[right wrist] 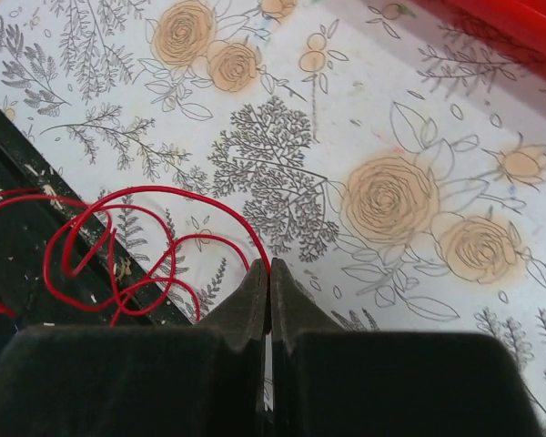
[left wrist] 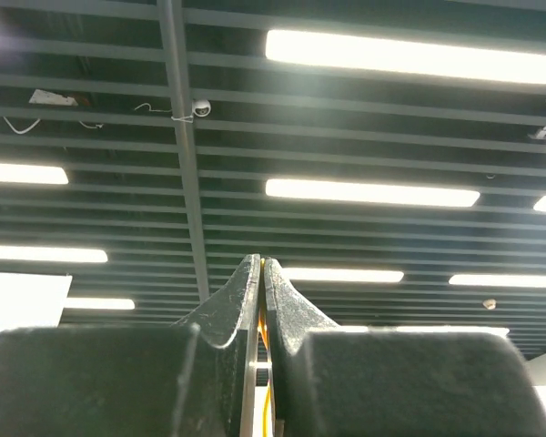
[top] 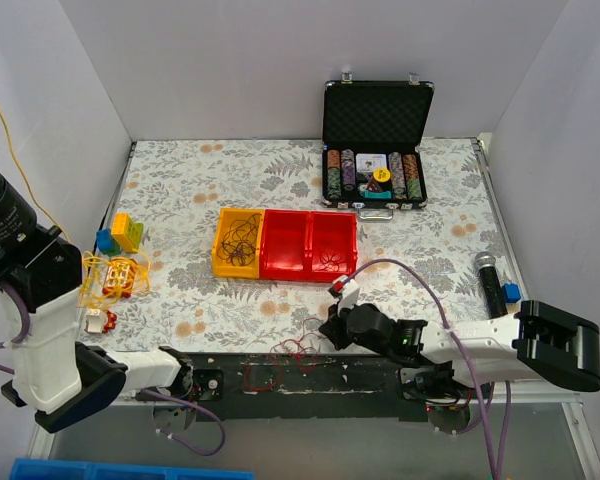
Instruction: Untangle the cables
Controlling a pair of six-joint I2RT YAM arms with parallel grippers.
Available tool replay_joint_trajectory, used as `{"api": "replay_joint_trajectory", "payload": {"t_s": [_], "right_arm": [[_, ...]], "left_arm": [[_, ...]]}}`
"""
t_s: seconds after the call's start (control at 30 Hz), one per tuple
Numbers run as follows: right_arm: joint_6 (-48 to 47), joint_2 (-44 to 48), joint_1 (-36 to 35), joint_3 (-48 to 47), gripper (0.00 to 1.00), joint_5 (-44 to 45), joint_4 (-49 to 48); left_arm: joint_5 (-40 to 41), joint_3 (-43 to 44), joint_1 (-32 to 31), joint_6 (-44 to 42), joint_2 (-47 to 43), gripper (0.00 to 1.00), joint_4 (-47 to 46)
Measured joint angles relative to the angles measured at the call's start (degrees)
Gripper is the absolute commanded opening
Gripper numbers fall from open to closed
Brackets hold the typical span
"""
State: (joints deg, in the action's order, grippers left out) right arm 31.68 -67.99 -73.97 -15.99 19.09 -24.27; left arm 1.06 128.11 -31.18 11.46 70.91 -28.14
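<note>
My left gripper (left wrist: 262, 264) points up at the ceiling and is shut on a thin yellow cable (left wrist: 267, 411) that runs between its fingers. In the top view this yellow cable (top: 18, 165) runs from the raised left arm at the left edge down to a snarl of yellow and orange cables (top: 110, 278) on the table. My right gripper (right wrist: 269, 266) is shut on a red cable (right wrist: 109, 205), low over the flowered cloth near the front edge (top: 332, 325). The red cable's loops (top: 280, 358) lie over the dark front strip. A dark cable (top: 238, 238) lies in the yellow bin.
The yellow bin (top: 220, 262) adjoins two red bins (top: 285, 268) mid-table; the right one holds a thin dark cable. An open case of poker chips (top: 375, 150) stands behind. A microphone (top: 490, 280) lies right. Toy blocks (top: 120, 233) sit left.
</note>
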Motion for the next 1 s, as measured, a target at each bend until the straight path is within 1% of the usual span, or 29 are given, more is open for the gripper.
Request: {"api": "replay_joint_trajectory", "payload": {"t_s": [0.1,0.23,0.3,0.4,0.5,0.57,0.67,0.87,1.0], "right_arm": [[1.1,3.4,0.0,0.9,0.01,1.9,3.1],[-0.6,8.0,0.0,-1.4,0.01,5.4,7.3],[-2.9,9.0,0.0,-6.2,0.01,7.6,10.3],[-8.0,9.0,0.0,-16.8,0.01,11.4,13.5],[-13.2,8.6,1.2,-27.3,0.01,14.3,14.3],[-16.3,8.2,3.2,-32.2,0.01,15.3,14.1],[-19.9,6.8,7.6,-36.1,0.01,15.4,14.4],[-24.1,2.7,16.1,-38.2,0.01,13.4,16.6],[-26.1,1.7,19.4,-39.9,0.01,11.7,18.2]], "left_arm": [[-0.1,0.9,0.1,-0.3,0.5,0.00,0.2],[-1.6,-7.1,0.1,0.9,-4.1,0.00,2.2],[-2.6,-10.8,0.2,1.7,-6.3,0.00,4.0],[-3.8,-15.2,0.3,2.9,-8.9,0.00,6.8],[-5.4,-19.0,0.3,3.9,-11.2,0.00,10.1],[-7.0,-20.8,0.3,4.5,-12.4,0.02,12.7],[-9.8,-23.3,0.3,5.3,-14.1,0.02,16.2],[-13.4,-26.5,0.3,6.8,-16.6,0.01,20.9],[-14.6,-28.8,0.3,7.4,-17.9,0.01,22.1]]}}
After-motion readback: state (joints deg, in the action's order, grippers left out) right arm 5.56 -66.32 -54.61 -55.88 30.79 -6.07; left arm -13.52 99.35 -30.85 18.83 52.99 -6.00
